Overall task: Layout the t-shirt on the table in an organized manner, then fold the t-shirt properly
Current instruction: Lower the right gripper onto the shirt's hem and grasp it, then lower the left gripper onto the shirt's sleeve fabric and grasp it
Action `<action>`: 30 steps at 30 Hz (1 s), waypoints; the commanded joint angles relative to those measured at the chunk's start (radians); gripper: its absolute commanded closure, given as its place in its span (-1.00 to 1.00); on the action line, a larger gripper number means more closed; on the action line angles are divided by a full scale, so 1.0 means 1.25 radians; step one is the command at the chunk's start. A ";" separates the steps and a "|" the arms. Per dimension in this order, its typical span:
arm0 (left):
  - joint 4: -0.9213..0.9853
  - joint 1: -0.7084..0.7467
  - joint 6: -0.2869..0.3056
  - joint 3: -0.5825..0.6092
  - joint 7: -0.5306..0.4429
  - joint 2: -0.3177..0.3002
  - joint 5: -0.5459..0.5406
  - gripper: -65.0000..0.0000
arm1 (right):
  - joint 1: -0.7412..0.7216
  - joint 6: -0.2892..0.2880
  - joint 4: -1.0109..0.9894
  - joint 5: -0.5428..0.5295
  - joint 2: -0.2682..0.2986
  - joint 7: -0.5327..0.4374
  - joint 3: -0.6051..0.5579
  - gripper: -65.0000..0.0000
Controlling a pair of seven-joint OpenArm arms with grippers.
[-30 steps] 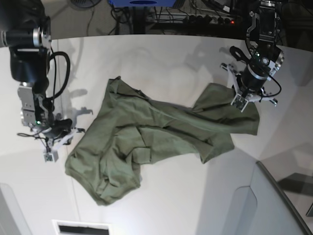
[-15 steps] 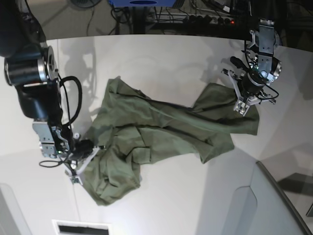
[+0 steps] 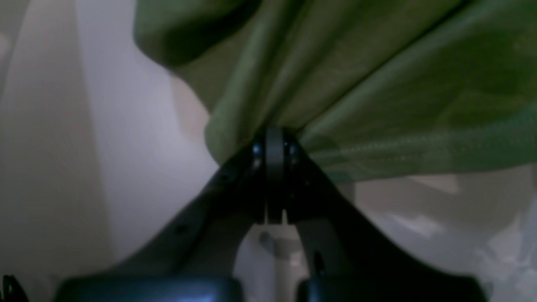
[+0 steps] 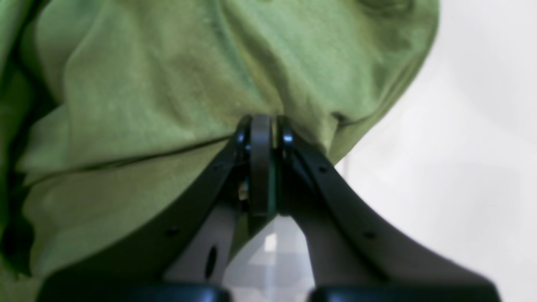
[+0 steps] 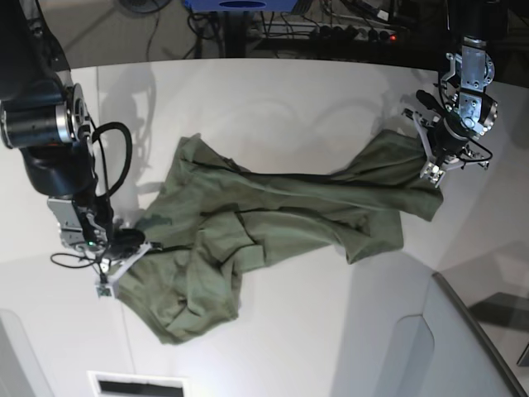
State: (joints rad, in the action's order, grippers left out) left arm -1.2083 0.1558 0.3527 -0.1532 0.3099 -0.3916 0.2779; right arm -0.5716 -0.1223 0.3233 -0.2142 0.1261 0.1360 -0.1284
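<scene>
Bare table (image 5: pixel 273 107) lies open beyond the t-shirt (image 5: pixel 264 223); grey panel (image 5: pixel 446 347) blocks the near corner.

The t-shirt (image 5: pixel 273 227) lies crumpled across the middle of the worktop (image 5: pixel 273 107), with the right claw (image 5: pixel 111 277) at its near-left edge, the left claw (image 5: pixel 434 169) at its far-right corner, and a panel (image 5: pixel 463 347) at the near right.

T-shirt (image 5: pixel 273 219): soft olive-green cloth, matt, creased, faint knit texture and stitched hem seen close up.
Counter (image 5: pixel 273 107): white, smooth, matt, thin dark seam lines.
Left hand (image 3: pixel 275 144): black plastic fingers, smooth, slight sheen, small glossy screw heads.
Right hand (image 4: pixel 262 138): black plastic fingers, same smooth finish.
Grey panel (image 5: pixel 463 347): smooth, matt.
</scene>
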 commanded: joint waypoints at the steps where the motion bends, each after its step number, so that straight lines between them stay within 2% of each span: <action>1: -0.007 0.006 0.000 -0.003 0.020 -0.024 0.008 1.00 | 0.028 0.048 0.018 0.020 0.014 0.091 0.001 0.91; 4: -0.036 0.018 0.002 -0.003 0.020 -0.033 0.008 1.00 | 0.114 0.095 0.165 0.020 0.014 0.142 0.020 0.91; 10: -0.056 0.048 0.002 -0.003 0.020 -0.042 0.008 1.00 | 0.307 0.160 0.532 0.021 0.011 0.309 0.092 0.91; 16: -0.095 0.093 0.003 -0.005 0.020 -0.042 0.008 1.00 | 0.430 0.198 0.768 0.021 0.011 0.421 0.093 0.91; 20: -0.195 0.144 0.003 -0.013 0.024 -0.047 0.003 1.00 | 0.467 0.199 0.847 0.021 0.011 0.441 0.095 0.91; 24: -0.264 0.137 0.003 -0.016 0.026 -0.046 -0.002 1.00 | 0.476 0.199 0.895 0.021 0.014 0.437 0.095 0.91; 28: -0.254 0.039 0.003 -0.011 0.026 -0.004 -0.001 1.00 | 0.457 0.187 0.899 0.021 0.015 0.433 0.090 0.90; 30: -0.215 -0.021 0.003 -0.006 0.024 0.017 -0.001 1.00 | 0.435 0.151 0.868 0.021 0.015 0.433 0.089 0.90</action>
State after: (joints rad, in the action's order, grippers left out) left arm -1.4651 0.1322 0.3771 -0.1513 0.3439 -0.3508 0.2699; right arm -0.0105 0.0559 1.3918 -0.1902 0.1352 0.6937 -0.0196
